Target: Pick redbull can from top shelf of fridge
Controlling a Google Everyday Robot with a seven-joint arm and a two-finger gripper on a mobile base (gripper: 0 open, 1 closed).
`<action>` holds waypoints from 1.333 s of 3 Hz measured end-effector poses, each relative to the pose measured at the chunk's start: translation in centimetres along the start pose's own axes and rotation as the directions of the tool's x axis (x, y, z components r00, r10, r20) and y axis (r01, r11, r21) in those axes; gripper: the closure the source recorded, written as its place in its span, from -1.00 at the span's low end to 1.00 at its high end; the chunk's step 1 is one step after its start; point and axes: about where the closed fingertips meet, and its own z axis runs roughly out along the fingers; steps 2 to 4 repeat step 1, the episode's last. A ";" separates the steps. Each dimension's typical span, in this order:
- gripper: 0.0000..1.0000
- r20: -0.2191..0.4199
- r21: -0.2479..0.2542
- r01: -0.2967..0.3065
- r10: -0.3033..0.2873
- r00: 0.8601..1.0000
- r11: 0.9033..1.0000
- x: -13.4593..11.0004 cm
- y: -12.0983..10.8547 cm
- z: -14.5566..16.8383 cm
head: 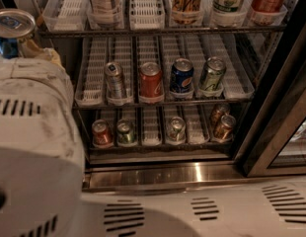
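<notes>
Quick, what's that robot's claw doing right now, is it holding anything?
Gripper: at upper left, in front of the fridge, closed on the redbull can.

The slim blue-and-silver redbull can (pixel 13 26), shiny lid showing, sits at upper left, clamped in the tan-fingered gripper (pixel 17 47), outside the black-framed glass-door fridge (pixel 274 125), beside its dark wire top shelf (pixel 158 30).

the redbull can (pixel 14 23) shows a shiny metal lid, clasped by the gripper (pixel 24 47) (matt beige pads (pixel 37 51)) off the left end of the top shelf (pixel 145 4), whose lanes are white slotted plastic. the arm (pixel 34 132) is scuffed white plastic, and the fridge (pixel 192 174) base is brushed steel.
</notes>
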 end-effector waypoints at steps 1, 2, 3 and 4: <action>1.00 0.010 -0.008 0.029 -0.029 1.000 1.000 -0.6 0.6 -0.5; 1.00 0.010 -0.008 0.029 -0.029 1.000 1.000 -0.6 0.6 -0.5; 1.00 0.010 -0.008 0.029 -0.029 1.000 1.000 -0.6 0.6 -0.5; 1.00 0.010 -0.008 0.029 -0.029 1.000 1.000 -0.6 0.6 -0.5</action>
